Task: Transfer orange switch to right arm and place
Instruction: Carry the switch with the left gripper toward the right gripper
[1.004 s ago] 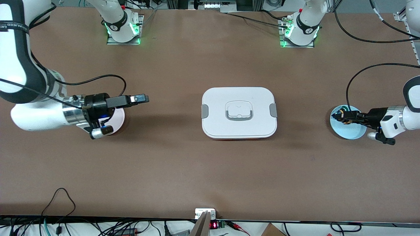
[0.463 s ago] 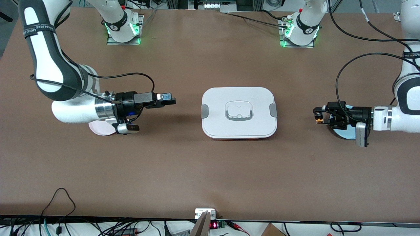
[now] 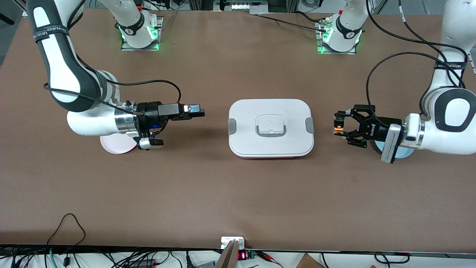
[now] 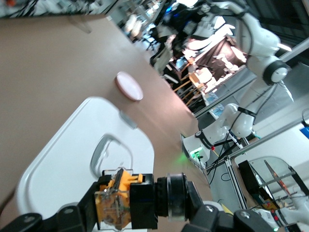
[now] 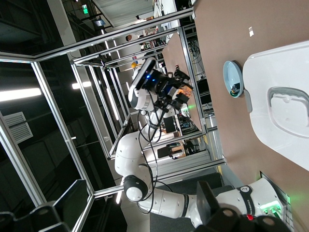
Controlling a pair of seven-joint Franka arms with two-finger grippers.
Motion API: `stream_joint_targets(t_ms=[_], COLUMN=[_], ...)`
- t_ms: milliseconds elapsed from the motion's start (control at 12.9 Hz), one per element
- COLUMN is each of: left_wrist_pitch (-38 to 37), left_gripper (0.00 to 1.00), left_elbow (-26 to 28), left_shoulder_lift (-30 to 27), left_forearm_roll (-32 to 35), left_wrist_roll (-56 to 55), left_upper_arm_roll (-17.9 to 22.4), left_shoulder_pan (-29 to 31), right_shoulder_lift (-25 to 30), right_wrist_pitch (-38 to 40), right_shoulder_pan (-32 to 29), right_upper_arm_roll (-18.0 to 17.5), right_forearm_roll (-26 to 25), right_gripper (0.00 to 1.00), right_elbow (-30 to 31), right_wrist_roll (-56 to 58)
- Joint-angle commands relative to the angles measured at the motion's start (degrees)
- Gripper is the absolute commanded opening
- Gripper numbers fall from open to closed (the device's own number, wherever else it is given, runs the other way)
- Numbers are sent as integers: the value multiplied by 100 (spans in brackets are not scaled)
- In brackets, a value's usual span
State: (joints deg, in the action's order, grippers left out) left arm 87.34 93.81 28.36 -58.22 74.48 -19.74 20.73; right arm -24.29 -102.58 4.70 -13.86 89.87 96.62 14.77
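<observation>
The orange switch (image 3: 337,129) hangs in the air between the white box and the blue plate (image 3: 404,152), and my left gripper (image 3: 339,125) is shut on it. In the left wrist view the switch's orange and black body (image 4: 118,200) sits clamped between the jaws, with the box lid below it. My right gripper (image 3: 197,111) lies level over bare table between the pink plate (image 3: 114,145) and the box. It points at the box, open, with nothing between its fingers. The right wrist view shows the left gripper with the orange switch (image 5: 182,90) far off.
A white lidded box (image 3: 270,149) with a grey handle sits mid-table between the two grippers. The pink plate lies partly under the right wrist and the blue plate partly under the left wrist. A small dark thing (image 5: 235,89) lies in the blue plate.
My left gripper has lifted the orange switch off the blue plate and carried it toward the box. The right arm has swung from over the pink plate toward the box.
</observation>
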Motion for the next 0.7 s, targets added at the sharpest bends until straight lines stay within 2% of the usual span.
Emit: stream_joint_targets(t_ms=[0, 232, 309, 618], left_wrist_pitch=[-95, 333, 588, 2248], left_gripper=[33, 33, 33, 33], left_elbow=[-20, -64, -64, -55], left_shoulder_lift=[221, 363, 311, 293], left_forearm_roll=[-583, -961, -1154, -1472], left_wrist_roll=[1004, 1857, 2060, 2106], left_upper_arm_roll=[-397, -803, -995, -1961], left_shoulder_pan=[-8, -288, -376, -412], right_shoulder_lift=[197, 188, 188, 170], right_wrist_pitch=[-376, -612, -797, -1422], right_shoulder_pan=[214, 486, 653, 1111], right_upper_arm_roll=[-47, -47, -47, -56], right_forearm_roll=[179, 267, 502, 1127], right_gripper=[100, 100, 100, 100], right_elbow=[226, 340, 358, 358], right_wrist_roll=[106, -27, -35, -202])
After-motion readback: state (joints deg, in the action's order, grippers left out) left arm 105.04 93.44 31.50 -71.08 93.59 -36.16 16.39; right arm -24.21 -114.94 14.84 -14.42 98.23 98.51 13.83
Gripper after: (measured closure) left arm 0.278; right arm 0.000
